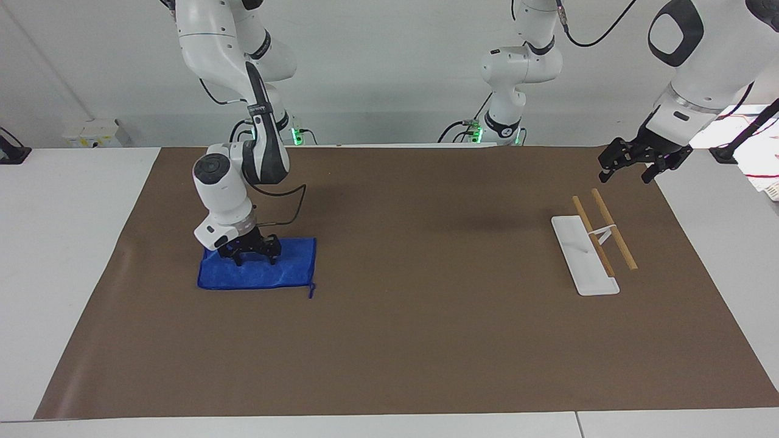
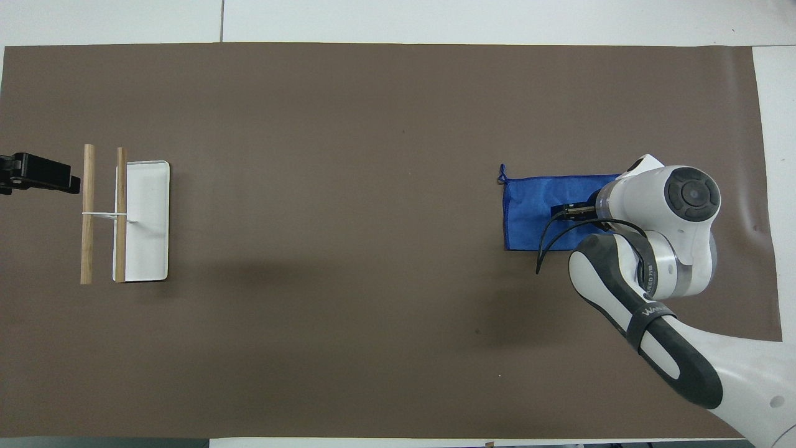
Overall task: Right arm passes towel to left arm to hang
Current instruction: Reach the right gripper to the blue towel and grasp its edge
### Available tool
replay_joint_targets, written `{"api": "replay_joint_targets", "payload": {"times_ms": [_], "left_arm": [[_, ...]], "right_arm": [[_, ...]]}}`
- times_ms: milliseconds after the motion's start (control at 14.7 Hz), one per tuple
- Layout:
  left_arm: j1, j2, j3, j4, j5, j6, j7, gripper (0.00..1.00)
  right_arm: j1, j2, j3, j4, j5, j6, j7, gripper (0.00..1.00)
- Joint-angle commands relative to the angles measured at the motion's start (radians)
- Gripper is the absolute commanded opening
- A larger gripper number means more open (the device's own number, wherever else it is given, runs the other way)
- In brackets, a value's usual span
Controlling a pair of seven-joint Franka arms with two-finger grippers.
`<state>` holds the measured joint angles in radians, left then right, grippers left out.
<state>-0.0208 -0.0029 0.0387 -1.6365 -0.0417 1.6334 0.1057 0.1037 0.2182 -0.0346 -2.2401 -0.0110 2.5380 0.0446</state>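
Observation:
The blue towel [image 1: 286,269] lies flat on the brown mat toward the right arm's end of the table, its loop string [image 1: 311,291] at the corner farther from the robots. It also shows in the overhead view [image 2: 533,205]. My right gripper [image 1: 255,257] is down on the towel's nearer half with its fingers spread, tips at the cloth. In the overhead view its wrist hides most of the right gripper [image 2: 569,211]. My left gripper [image 1: 625,171] is open and empty, waiting in the air over the mat's edge beside the rack; it also shows in the overhead view [image 2: 43,176].
A white base [image 1: 578,261] with two wooden rods [image 1: 614,230] on a small stand sits toward the left arm's end of the table; the base [image 2: 149,249] and rods [image 2: 87,211] also show in the overhead view. The brown mat [image 1: 426,316] covers the table.

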Motion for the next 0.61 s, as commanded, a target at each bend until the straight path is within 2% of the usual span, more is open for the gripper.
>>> {"api": "replay_joint_targets", "payload": {"times_ms": [0, 68, 136, 340, 544], "left_arm": [[-0.008, -0.023, 0.0, -0.023, 0.022, 0.014, -0.017, 1.0], [-0.008, -0.023, -0.002, -0.023, 0.022, 0.014, -0.017, 1.0], [-0.008, -0.023, -0.002, -0.025, 0.022, 0.014, -0.017, 1.0], [-0.008, -0.023, -0.002, -0.023, 0.022, 0.016, -0.017, 1.0], [-0.008, -0.023, -0.002, -0.025, 0.022, 0.016, -0.018, 1.0]], "right_arm": [[-0.004, 0.001, 0.005, -0.004, 0.016, -0.004, -0.046, 0.4], [-0.004, 0.001, 0.005, -0.003, 0.016, -0.013, -0.046, 0.12], [-0.004, 0.0, 0.005, -0.001, 0.016, -0.016, -0.046, 0.0], [-0.004, 0.001, 0.012, 0.01, 0.017, -0.034, -0.043, 0.0], [-0.005, -0.019, 0.031, 0.097, 0.02, -0.174, -0.038, 0.0]]}}
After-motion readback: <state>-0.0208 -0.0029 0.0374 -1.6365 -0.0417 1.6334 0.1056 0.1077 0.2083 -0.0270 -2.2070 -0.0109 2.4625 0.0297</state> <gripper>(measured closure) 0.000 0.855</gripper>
